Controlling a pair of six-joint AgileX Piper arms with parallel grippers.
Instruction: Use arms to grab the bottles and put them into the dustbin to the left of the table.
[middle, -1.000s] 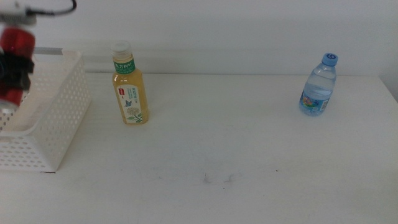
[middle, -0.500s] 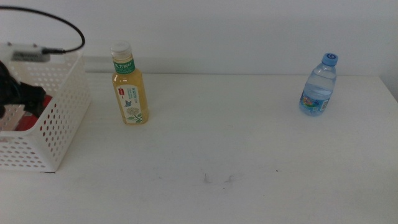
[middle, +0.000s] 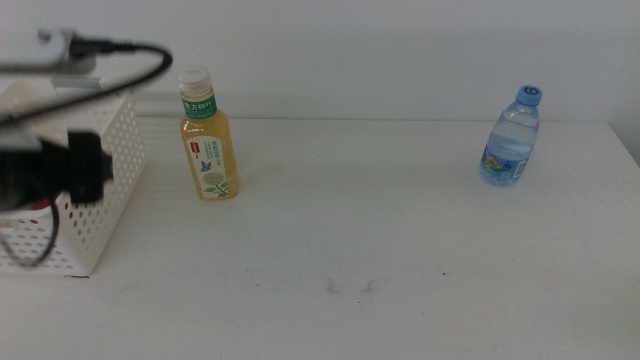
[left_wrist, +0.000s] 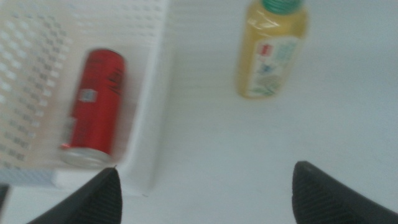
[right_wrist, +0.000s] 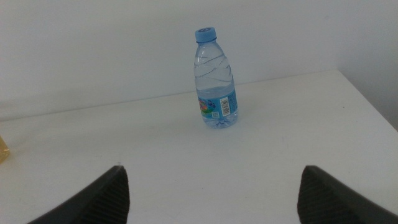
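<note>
Black left arm with white wrist housing, looping black cable.

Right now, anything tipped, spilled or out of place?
Nothing stands out. The red can lies on its side inside the dustbin, as intended. The tea bottle and water bottle stand upright on the table; no spill is visible.
</note>
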